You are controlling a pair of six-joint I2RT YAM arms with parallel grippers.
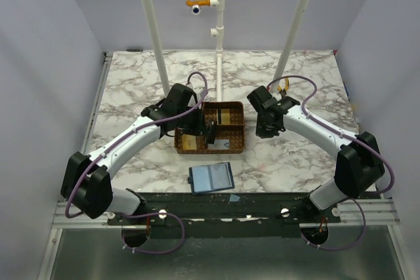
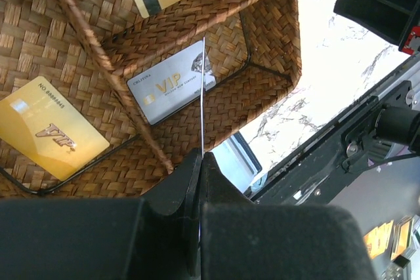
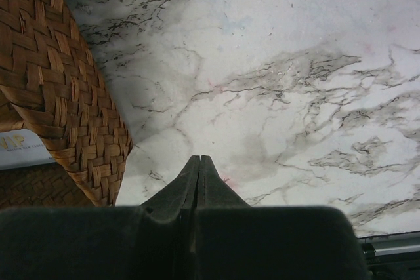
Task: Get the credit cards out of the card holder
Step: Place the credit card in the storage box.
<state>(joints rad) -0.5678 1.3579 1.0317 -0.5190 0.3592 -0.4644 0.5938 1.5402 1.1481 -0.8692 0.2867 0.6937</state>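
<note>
The left arm (image 1: 128,141) swung its elbow out to the left, then reached forward and inward with the wrist bent down. The left gripper (image 2: 199,157) was clamped on a thin credit card (image 2: 203,96) seen edge-on. The right arm (image 1: 321,132) mirrored that pose, and the right gripper (image 3: 199,160) pointed downward, its fingers pressed flat against each other
</note>
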